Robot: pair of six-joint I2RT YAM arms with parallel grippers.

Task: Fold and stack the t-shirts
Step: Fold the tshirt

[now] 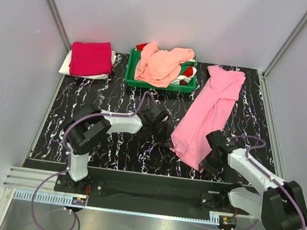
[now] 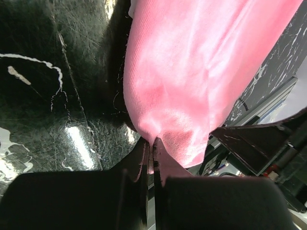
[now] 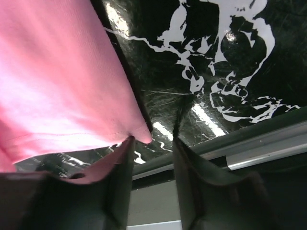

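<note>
Pinching one pink t-shirt (image 1: 210, 112) — left gripper (image 2: 152, 149) only

A black table (image 1: 117, 138) veined with white fills the middle of the scene; its glossy top shows in the left wrist view (image 2: 48, 96) and the right wrist view (image 3: 216, 57). A green tray (image 1: 146, 85) sits at the far edge, near the centre. Pale grey walls (image 1: 182, 17) close the left, far and right sides, with metal posts (image 1: 52, 4) in the far corners. A slotted rail (image 1: 147, 209) runs along the near edge.
</note>
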